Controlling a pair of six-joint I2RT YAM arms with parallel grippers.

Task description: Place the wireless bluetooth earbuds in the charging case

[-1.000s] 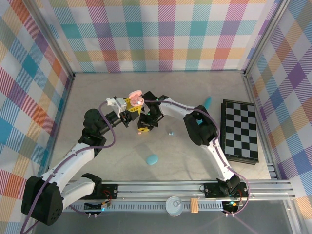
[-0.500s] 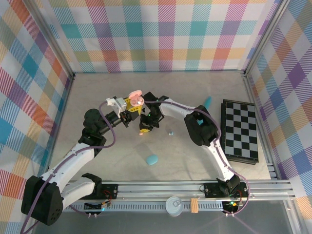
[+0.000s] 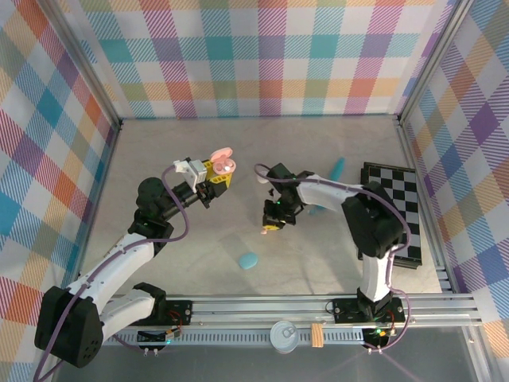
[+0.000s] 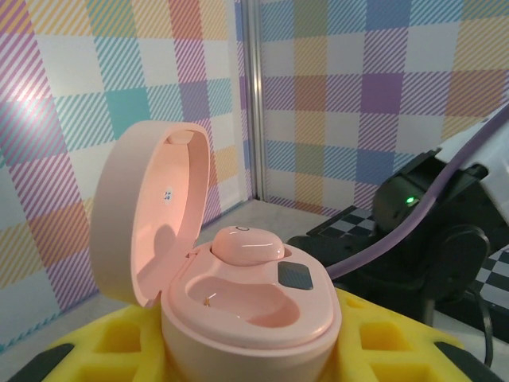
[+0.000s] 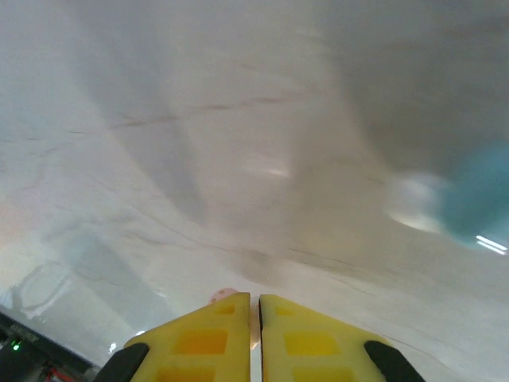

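Nearest, closed teal case lies on table. At its 1 o'clock, right gripper pinched tight, pink speck at tips. Farther, 10 o'clock, left gripper clamps open pink case: one pink earbud seated, second socket vacant.

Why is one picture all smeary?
Right wrist view: the table and a teal blob are smeared and out of focus, while the yellow pincer is crisp. Left wrist view: the pink case is sharp, with a bright glare patch on the wall. Top view: sharp, evenly lit.
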